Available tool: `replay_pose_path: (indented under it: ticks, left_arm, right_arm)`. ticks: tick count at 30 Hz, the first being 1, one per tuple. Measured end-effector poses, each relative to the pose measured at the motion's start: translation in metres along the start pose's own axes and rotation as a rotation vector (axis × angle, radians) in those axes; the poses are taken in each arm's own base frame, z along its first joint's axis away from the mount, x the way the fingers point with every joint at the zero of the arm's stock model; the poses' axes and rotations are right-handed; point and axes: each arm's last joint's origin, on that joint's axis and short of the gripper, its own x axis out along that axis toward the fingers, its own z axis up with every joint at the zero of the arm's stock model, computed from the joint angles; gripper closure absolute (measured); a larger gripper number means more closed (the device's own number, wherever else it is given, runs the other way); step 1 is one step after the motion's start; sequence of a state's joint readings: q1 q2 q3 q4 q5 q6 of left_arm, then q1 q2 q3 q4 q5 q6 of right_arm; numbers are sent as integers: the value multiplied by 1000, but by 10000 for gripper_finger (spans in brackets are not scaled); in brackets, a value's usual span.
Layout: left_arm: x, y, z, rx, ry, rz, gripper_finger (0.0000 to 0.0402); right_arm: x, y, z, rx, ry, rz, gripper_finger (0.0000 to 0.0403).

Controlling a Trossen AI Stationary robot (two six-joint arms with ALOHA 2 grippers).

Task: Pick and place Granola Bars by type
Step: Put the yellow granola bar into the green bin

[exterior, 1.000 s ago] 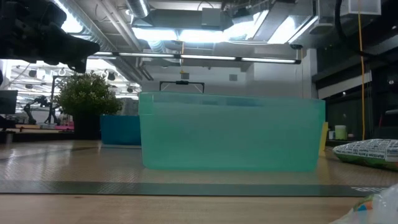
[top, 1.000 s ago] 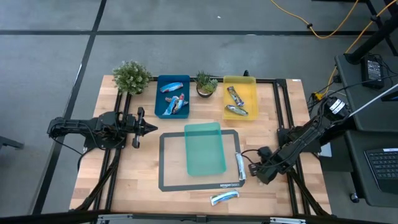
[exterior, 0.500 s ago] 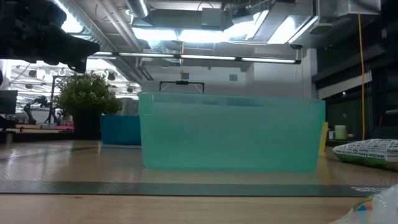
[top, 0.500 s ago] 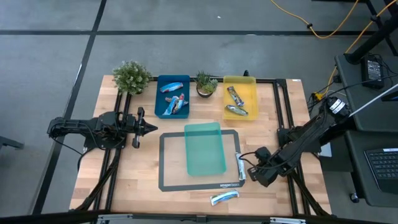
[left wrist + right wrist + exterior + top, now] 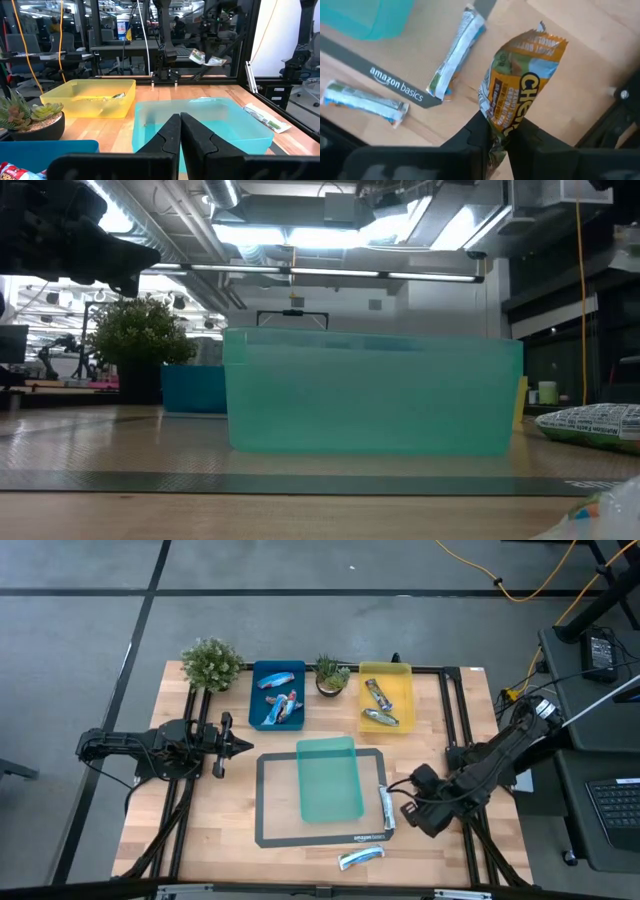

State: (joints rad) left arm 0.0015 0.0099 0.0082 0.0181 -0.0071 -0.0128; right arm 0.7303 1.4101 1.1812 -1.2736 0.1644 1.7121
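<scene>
My right gripper [image 5: 496,131] hovers over the table's right part, beside the mat's right edge [image 5: 408,812], and is shut on a blue-orange granola bar [image 5: 517,80]. Two silvery-white-teal bars lie flat: one [image 5: 386,807] across the mat's right edge, one [image 5: 360,858] on the wood near the near edge. Further bars lie in the blue tray [image 5: 277,693] and the yellow tray [image 5: 385,697]. The teal tray [image 5: 330,778] stands on the mat. My left gripper [image 5: 235,747] waits shut at the table's left, pointing at the teal tray [image 5: 200,120]. My right gripper pinches the blue-orange bar by one crimped end [image 5: 499,124] between its two fingers. The rest of the wrapper sticks out past the fingertips, its free end [image 5: 540,37] crumpled. The bar is lifted clear of the table.
Two small potted plants [image 5: 211,663] [image 5: 331,673] stand at the far edge beside the blue tray. A dark mat [image 5: 270,830] lies under the teal tray. Bare wood shows to the mat's left and right. In the low view the teal tray [image 5: 370,395] fills the middle.
My right gripper has closed on the blue-orange bar and then risen, shifting a little toward the far edge. The bars on the table and the trays have stayed put.
</scene>
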Motion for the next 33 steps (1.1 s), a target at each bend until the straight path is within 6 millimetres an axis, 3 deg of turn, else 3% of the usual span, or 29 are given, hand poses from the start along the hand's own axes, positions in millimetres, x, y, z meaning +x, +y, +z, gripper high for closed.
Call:
replay_pose_path:
  ticks: [4,14,19,26,33]
  left_arm:
    - [0,0,0,0,0,0,395]
    - [0,0,1,0,-4,0,399]
    - [0,0,1,0,-8,0,399]
    - [0,0,1,0,-8,0,393]
    - [0,0,1,0,-8,0,398]
  right_arm:
    - [3,4,20,-138,-1,10,346]
    - [5,8,100,-418,-90,168,346]
    - [7,2,125,-466,-92,203,346]
    - [7,2,161,-547,-107,392,346]
    - [0,21,197,-684,-106,345,346]
